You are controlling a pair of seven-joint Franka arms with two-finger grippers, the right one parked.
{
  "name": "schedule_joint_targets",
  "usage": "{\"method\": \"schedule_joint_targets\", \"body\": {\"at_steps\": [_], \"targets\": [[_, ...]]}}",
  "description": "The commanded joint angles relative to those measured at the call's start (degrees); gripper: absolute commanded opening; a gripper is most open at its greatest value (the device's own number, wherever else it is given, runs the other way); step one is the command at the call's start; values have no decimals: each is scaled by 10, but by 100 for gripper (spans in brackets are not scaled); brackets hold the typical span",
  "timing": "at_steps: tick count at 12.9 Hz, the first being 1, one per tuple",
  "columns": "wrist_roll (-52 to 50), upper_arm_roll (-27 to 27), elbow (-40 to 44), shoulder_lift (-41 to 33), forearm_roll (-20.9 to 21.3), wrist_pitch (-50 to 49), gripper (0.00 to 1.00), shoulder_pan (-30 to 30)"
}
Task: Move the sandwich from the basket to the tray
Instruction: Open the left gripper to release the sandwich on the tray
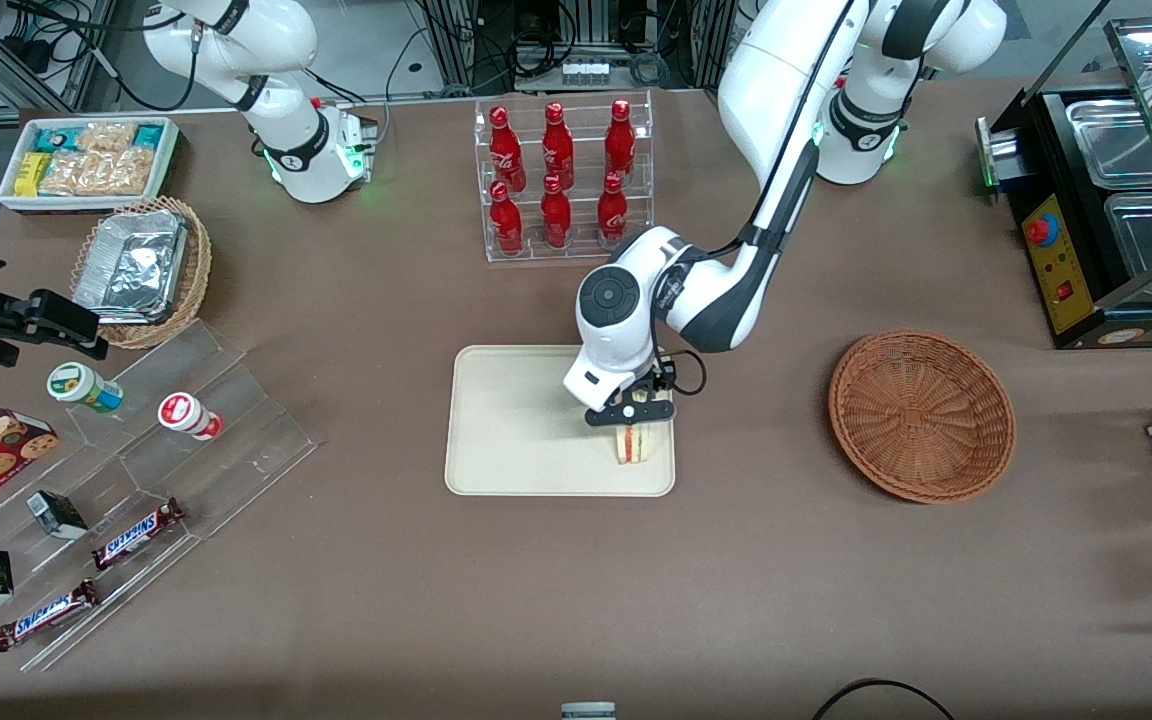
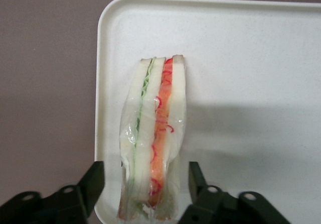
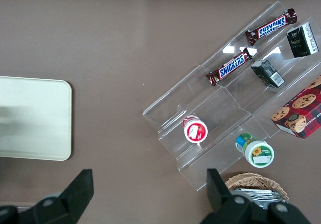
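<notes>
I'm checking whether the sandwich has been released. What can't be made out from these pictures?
- Front view: the end effector hides the top of the sandwich on the tray.
- Left wrist view: nothing that matters here; both fingertips are visibly apart from the sandwich's sides.

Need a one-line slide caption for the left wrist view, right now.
Open gripper straddling the wrapped sandwich, which stands on its edge near the rim of the tray.

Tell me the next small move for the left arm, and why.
Probably lift straight up. The sandwich already stands on the tray near its edge, the basket is empty, and the gripper is open with its fingers apart from the bread.
</notes>
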Motion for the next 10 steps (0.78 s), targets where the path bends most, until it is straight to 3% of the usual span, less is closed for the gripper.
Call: {"method": "schedule_joint_targets", "body": {"at_steps": [1,10], "targets": [[-7,3,11,-18,4,-9,100,-2],[1,20,12,-212,10,-245,100,40]]}}
